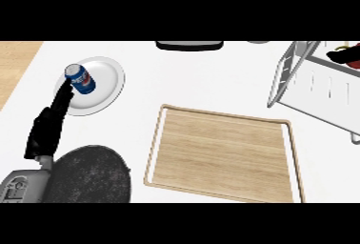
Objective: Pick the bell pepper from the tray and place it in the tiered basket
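Note:
The wooden tray [224, 153] lies in the middle of the counter with nothing on it. At the top right stands the white wire tiered basket [309, 81]. Over its far right corner, at the view's edge, a piece of the red bell pepper [351, 48] shows, with my black right hand [339, 55] curled over its top and left side. Most of that hand and its forearm are cut off by the edge. My left hand [46, 129] rests open at the lower left, fingers pointing up toward the plate.
A blue soda can [79, 78] stands on a white plate [105, 78] at the upper left. A dark round pan [90, 175] sits at the lower left beside my left forearm. A dark object [188, 45] lies at the counter's back edge.

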Available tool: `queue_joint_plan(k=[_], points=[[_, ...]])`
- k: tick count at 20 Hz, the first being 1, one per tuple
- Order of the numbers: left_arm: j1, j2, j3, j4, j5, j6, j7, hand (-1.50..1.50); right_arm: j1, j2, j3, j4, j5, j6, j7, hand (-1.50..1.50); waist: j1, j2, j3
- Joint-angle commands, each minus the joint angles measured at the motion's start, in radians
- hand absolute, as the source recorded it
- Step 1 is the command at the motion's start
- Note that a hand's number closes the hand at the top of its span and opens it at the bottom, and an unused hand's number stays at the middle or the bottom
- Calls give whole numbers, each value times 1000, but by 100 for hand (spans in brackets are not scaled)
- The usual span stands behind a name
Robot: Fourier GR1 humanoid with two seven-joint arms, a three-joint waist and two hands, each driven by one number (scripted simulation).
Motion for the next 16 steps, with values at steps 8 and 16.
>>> queue_joint_plan(k=[8, 16], points=[[23, 14, 35, -22, 11, -29, 15, 0, 89, -72, -90, -244, -106, -83, -25, -150, -18, -4, 3], [83, 20, 52, -54, 8, -33, -10, 0, 256, -126, -237, -496, -279, 103, 165, -150, -33, -10, 3]])
